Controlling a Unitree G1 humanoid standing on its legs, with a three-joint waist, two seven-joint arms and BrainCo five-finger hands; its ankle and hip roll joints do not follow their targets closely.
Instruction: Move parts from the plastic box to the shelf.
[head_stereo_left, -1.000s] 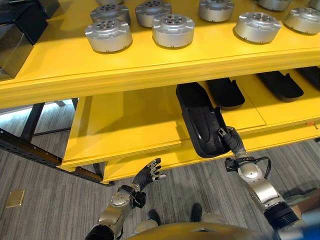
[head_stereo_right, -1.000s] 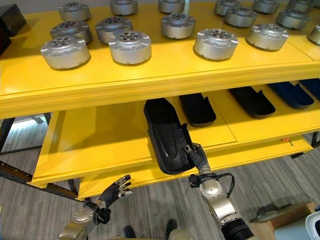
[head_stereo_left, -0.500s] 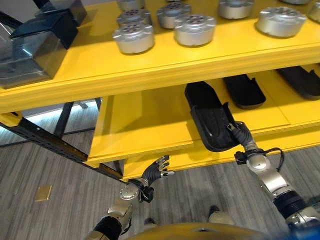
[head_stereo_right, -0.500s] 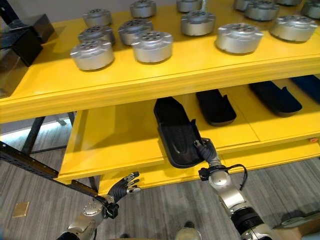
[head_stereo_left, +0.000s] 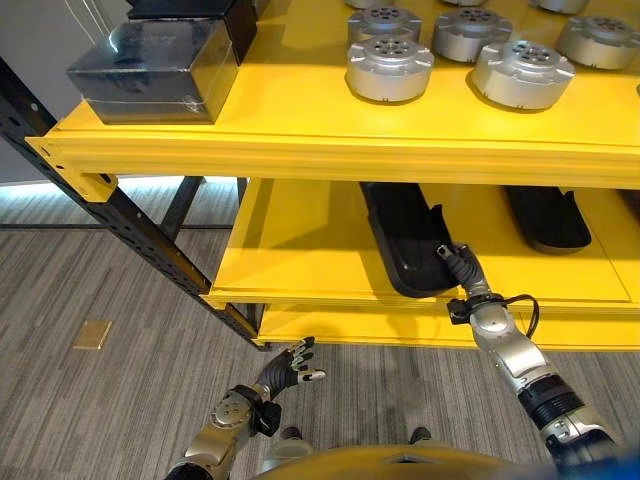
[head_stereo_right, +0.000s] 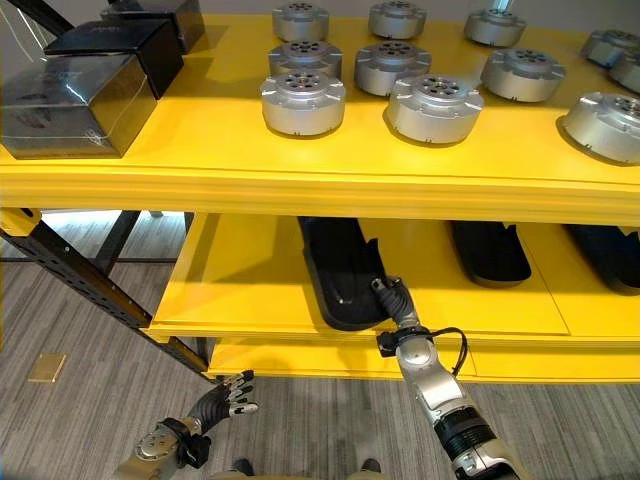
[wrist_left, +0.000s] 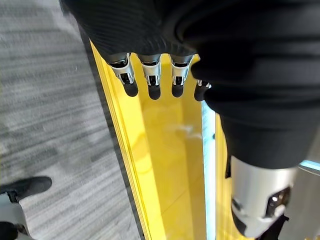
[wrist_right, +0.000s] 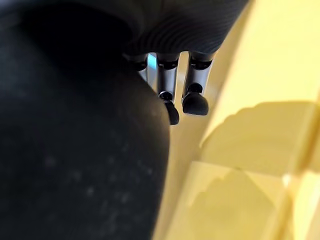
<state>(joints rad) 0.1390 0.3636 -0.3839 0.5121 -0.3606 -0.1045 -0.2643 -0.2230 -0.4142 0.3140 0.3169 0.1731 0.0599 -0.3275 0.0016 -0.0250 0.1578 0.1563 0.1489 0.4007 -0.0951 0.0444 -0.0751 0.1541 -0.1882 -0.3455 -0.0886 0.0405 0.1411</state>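
Note:
A long black moulded part (head_stereo_left: 400, 235) lies lengthwise on the lower yellow shelf (head_stereo_left: 300, 250), its near end at the shelf's front edge. My right hand (head_stereo_left: 462, 275) is at the part's near right corner, fingers (wrist_right: 192, 97) curled along its rim, the dark part (wrist_right: 75, 150) close against them. My left hand (head_stereo_left: 285, 368) hangs low over the floor in front of the shelf, fingers (wrist_left: 150, 82) spread open and holding nothing.
Further black parts (head_stereo_left: 545, 215) lie to the right on the lower shelf. The upper shelf carries several silver round parts (head_stereo_left: 390, 65) and dark boxes (head_stereo_left: 160, 55) at the left. A dark perforated post (head_stereo_left: 120, 220) slants down at the left.
The camera has swung left, so the whole picture shifted. My right hand stays at the part's near corner and the part sits slightly deeper on the shelf. The left hand stays open and low.

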